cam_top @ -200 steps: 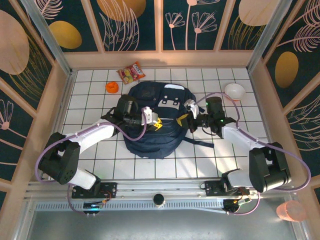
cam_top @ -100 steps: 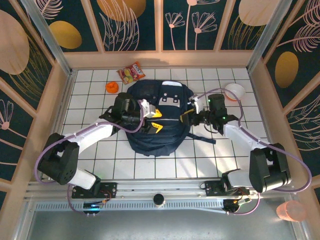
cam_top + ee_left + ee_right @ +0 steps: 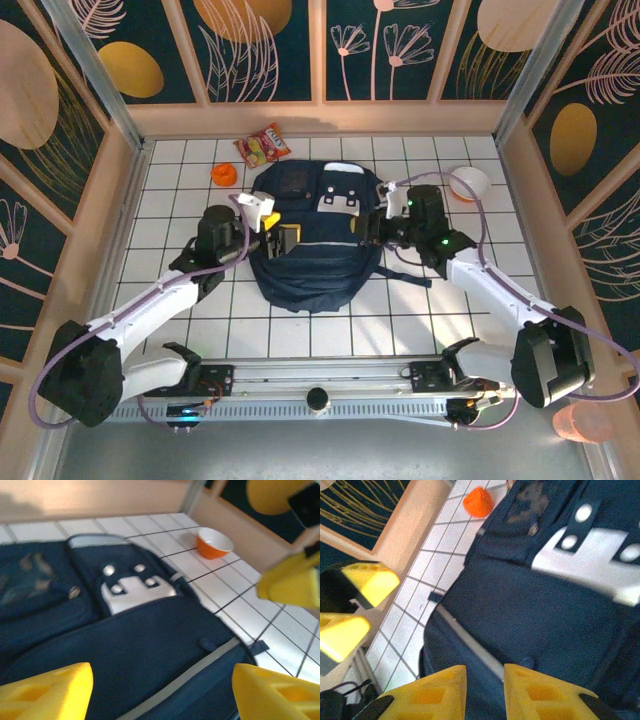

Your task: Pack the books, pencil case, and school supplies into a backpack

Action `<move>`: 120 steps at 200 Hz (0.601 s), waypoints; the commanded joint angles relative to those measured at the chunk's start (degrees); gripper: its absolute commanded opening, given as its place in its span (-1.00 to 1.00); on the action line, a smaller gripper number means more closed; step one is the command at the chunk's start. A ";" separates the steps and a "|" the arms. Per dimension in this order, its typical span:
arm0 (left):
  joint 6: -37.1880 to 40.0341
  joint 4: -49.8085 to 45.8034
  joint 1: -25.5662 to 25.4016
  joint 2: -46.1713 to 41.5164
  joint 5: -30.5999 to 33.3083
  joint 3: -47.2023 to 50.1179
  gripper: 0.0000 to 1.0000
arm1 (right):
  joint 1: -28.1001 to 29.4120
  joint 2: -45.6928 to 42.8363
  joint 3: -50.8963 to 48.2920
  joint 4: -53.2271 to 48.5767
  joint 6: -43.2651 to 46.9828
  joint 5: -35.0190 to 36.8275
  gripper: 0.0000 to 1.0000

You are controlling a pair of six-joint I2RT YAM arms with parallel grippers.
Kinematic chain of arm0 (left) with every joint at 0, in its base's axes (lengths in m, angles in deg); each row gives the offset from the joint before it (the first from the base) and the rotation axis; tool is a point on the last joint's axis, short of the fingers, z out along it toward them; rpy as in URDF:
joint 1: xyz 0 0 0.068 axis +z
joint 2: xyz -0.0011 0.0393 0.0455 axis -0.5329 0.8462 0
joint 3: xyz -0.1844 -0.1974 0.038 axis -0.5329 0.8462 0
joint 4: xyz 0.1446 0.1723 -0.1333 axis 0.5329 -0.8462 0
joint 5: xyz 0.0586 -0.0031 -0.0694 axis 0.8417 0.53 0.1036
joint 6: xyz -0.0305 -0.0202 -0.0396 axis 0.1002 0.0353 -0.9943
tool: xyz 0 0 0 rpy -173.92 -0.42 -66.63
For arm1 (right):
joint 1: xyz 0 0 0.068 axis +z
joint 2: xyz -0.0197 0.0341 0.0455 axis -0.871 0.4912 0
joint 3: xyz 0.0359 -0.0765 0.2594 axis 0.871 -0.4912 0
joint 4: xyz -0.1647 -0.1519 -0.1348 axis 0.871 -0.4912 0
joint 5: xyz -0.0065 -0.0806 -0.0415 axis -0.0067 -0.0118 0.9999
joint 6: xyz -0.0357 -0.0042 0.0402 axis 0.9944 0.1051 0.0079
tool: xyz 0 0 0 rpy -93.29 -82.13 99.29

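white tiled table (image 3: 400, 322) – backpack (image 3: 315, 262) flat; left claw (image 3: 162, 687) apart, right claw (image 3: 485, 682) barely apart.

Backpack (image 3: 318, 262): large, navy-blue fabric, lying flat, front face up, mid-desk (image 3: 180, 200), top end toward near edge. White-grey patch with round studs on lower front pocket. Pale stripe runs across upper body. Dark strap trails onto tiles on right side. Main opening looks closed, though wrist views too blurred to be sure.
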 commanded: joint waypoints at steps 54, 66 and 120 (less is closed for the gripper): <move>-11.80 -3.23 0.21 11.81 12.67 6.36 0.23 | 2.11 15.23 -6.00 3.66 -10.67 2.66 -0.65; -13.91 -5.15 0.07 16.73 12.84 4.71 0.23 | 1.17 19.38 -5.97 3.68 -11.16 4.42 -0.67; -16.82 -0.99 -1.79 26.71 11.84 -0.25 0.22 | -3.69 26.38 -5.91 5.92 -12.63 6.35 -0.73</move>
